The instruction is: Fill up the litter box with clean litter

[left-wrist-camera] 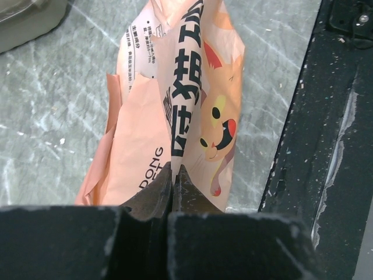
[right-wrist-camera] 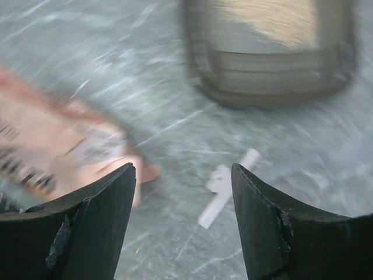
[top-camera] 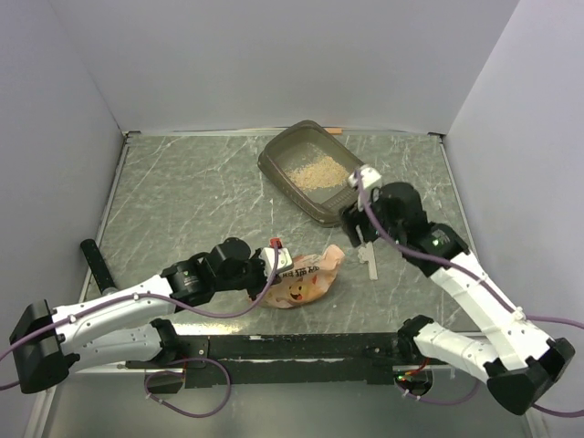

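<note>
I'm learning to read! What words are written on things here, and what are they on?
"DONG": dark letters on the orange-pink bag, just above the left hand pinching it.
Big black Chinese characters on the bag's white stripe: too creased to read surely.
Tiny black print near the bag's top: too small to read.
Litter box: no writing visible.

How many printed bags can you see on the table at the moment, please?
1. The orange-pink bag lies near the front edge of the table, between the two arms, with the left gripper shut on one end. Nothing appears to hide another.
</note>
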Controlling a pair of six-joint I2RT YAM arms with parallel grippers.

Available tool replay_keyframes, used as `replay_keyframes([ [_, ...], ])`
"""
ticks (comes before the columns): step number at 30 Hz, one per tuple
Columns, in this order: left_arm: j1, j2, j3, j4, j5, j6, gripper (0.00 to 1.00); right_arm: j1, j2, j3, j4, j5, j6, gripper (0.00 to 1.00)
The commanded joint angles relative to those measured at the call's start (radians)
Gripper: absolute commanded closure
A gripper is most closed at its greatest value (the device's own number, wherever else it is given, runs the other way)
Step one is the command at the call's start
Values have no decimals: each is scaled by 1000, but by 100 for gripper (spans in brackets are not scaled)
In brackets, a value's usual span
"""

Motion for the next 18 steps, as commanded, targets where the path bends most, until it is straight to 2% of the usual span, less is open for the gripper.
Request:
replay_keyframes([
  [1,-3,-63,0,-68,-79,0,99,-105,74,70,-76,111,145,28],
  [5,-4,-101,6,-91,-144,10,99,-170,176,78,-142,178,287,36],
  [11,-3,-147,8,-99,-169,20,99,-199,244,-28,-93,189,410,36],
  [18,-4,-135,0,-79,-168,-13,99,-187,423,-108,-29,206,461,37],
])
